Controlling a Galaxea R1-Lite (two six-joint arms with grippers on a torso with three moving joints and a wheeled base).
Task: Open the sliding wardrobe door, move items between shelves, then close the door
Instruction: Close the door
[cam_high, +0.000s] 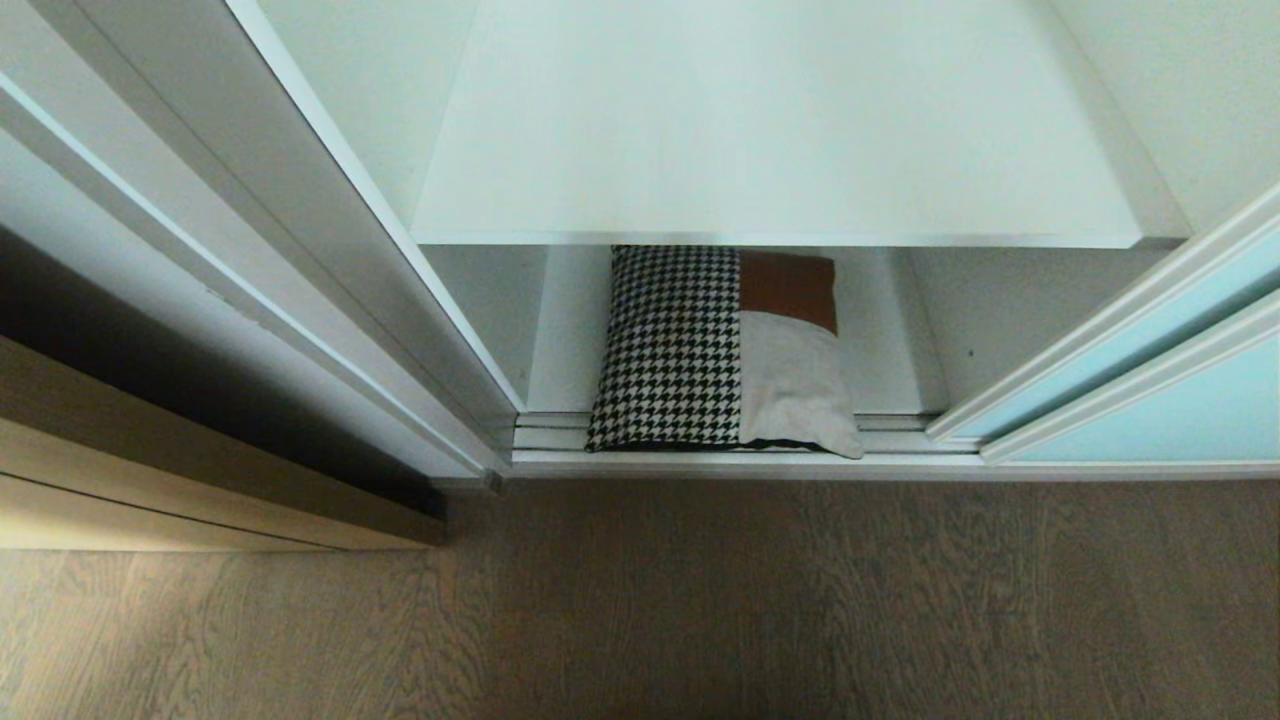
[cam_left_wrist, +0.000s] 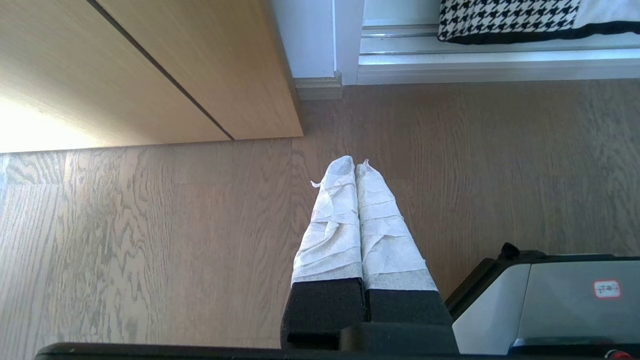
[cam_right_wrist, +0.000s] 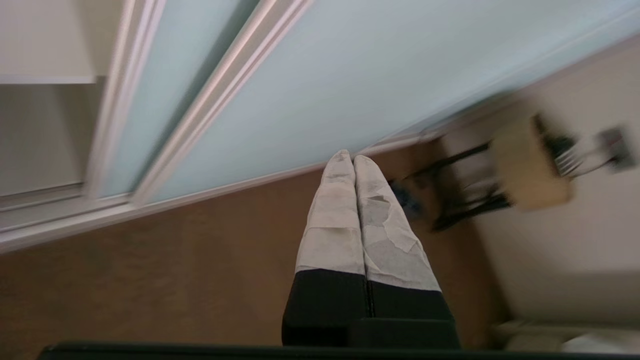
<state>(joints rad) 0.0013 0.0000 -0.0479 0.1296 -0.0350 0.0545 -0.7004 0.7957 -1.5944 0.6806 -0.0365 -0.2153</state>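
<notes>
Both hands are seen only from the wrists: the left hand (cam_left_wrist: 355, 167), its wrapped fingers (cam_left_wrist: 332, 220) pressed together and pinching nothing, is held above the wooden floor (cam_left_wrist: 150, 240), with the cushion (cam_left_wrist: 505, 20) well ahead of it and off to one side, beyond the white door track (cam_left_wrist: 490, 65). The right hand (cam_right_wrist: 352, 160) is likewise closed on nothing, its tips pointed toward the bottom rail of the sliding door (cam_right_wrist: 350, 80), near it but apart from it as far as can be told. From the head, the door (cam_high: 1150, 390) is seen pushed to the right, so the wardrobe stands open. The cushion (cam_high: 720, 350) is laid flat on the bottom shelf (cam_high: 570, 330), partly under the white shelf (cam_high: 780, 130) above, with its front edge lying over the inner track rails. It is a square patchwork piece: black-and-white houndstooth on the left half, a brown patch and a cream patch on the right, with a dark edge at the front. A light wooden cabinet (cam_high: 150, 470) is seen at the left.
</notes>
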